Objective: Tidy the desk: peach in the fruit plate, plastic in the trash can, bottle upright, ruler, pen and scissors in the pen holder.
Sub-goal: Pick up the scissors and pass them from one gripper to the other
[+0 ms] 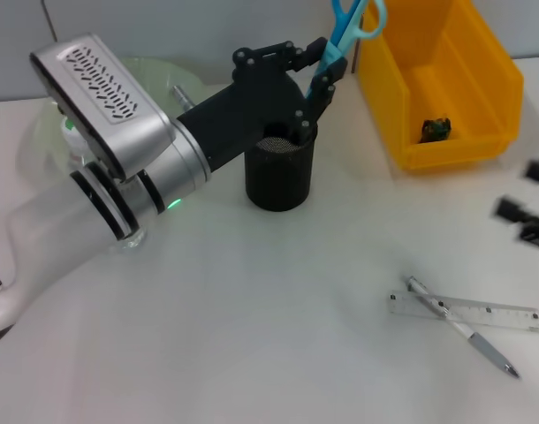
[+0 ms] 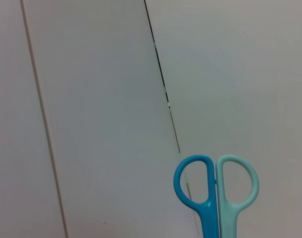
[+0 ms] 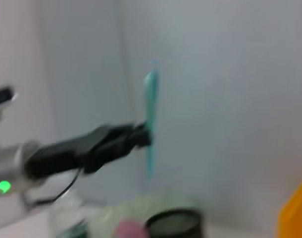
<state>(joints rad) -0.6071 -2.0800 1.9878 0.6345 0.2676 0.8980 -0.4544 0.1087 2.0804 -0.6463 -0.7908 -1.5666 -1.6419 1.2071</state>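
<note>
A: Left gripper [image 1: 321, 72] up over the pen holder [image 1: 279, 172], jaws pinching the scissors [image 1: 349, 31] just below the handles, and those handles point up, one loop blue, one pale teal.

B: The left wrist view agrees: both loops of the scissors [image 2: 215, 196] side by side against the plain wall, blades out of sight below.

A: The blades hang toward the black mesh cup's mouth. Whether the tips have reached the rim, I cannot tell from the head view; the fingers cover that part.

B: From the right wrist view, the scissors [image 3: 150, 119] stand upright with the cup's rim [image 3: 174, 223] below them, and the picture is too smeared to settle it either.

A: Outward now. Behind the left arm sits the pale green fruit plate [image 1: 155, 75], mostly hidden by the silver forearm.

B: Yellow bin [image 1: 439, 84] just right of the cup, with something small and dark lying inside.

A: Out front on the white desk [image 1: 252, 336], the clear ruler [image 1: 468, 311] lies flat and the pen [image 1: 459, 327] is crossed over it, touching, well apart from the cup.

B: And the right gripper [image 1: 527, 210]?

A: Only dark bits at the right edge of the head view, blurred. Its jaws are spread.
</note>
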